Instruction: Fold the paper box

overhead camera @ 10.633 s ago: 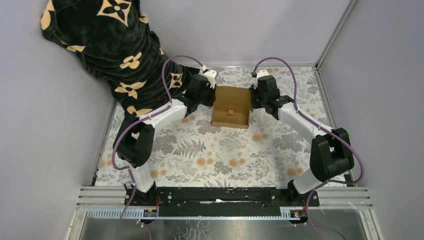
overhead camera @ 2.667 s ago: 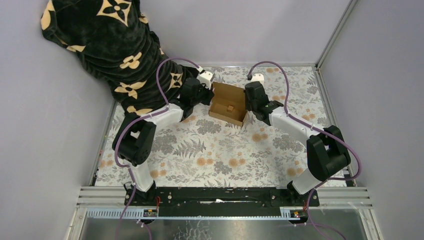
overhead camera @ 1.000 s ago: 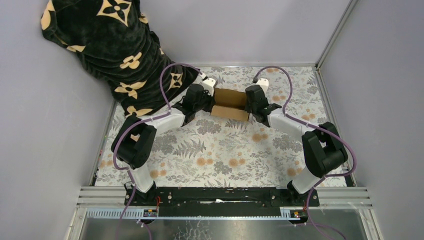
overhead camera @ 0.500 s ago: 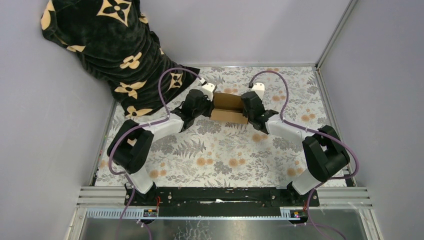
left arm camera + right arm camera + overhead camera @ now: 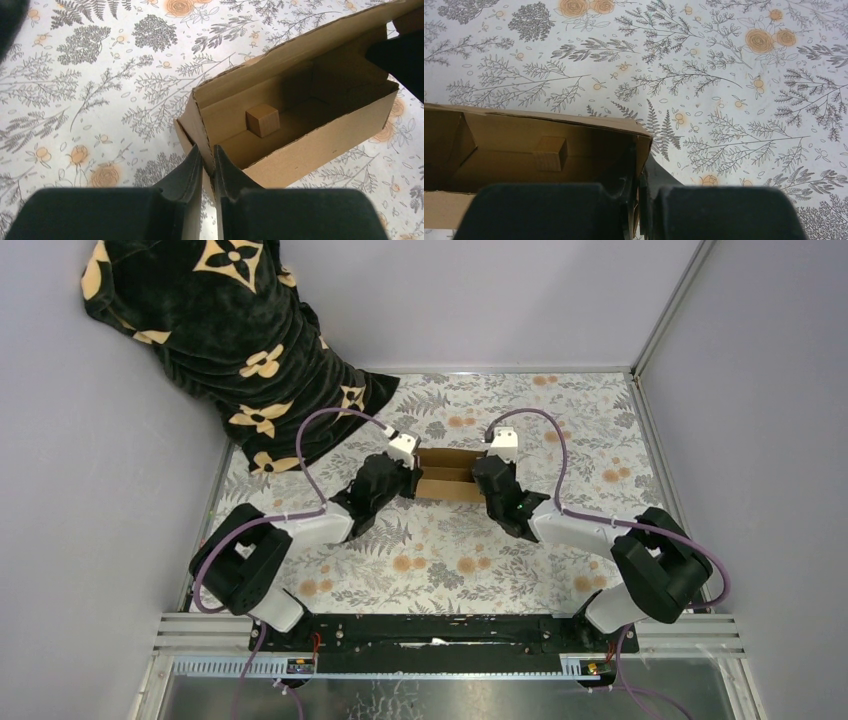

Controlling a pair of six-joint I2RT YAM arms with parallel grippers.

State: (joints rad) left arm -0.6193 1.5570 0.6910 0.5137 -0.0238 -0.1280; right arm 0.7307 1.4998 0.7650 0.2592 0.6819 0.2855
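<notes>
The paper box (image 5: 447, 474) is a small open brown cardboard box held between both arms over the middle of the floral table. Its open side faces the wrist cameras. A small brown cube (image 5: 262, 120) sits inside it, and the same cube (image 5: 550, 153) shows in the right wrist view. My left gripper (image 5: 207, 159) is shut on the box's left end wall (image 5: 200, 122), one finger inside and one outside. My right gripper (image 5: 641, 175) is shut on the right end wall (image 5: 643, 150) of the paper box (image 5: 524, 150). In the top view the left gripper (image 5: 408, 474) and right gripper (image 5: 480, 476) flank the box.
A black blanket with tan flower marks (image 5: 220, 330) is heaped in the far left corner. The floral tablecloth (image 5: 450, 550) covers the table. Grey walls and a metal frame post (image 5: 665, 310) close in the far and right sides. Purple cables (image 5: 330, 430) loop above both wrists.
Both arms have drawn back toward their bases, bringing the box nearer and away from the blanket. The box has tipped, but its open side still faces up. Both grips have held.
</notes>
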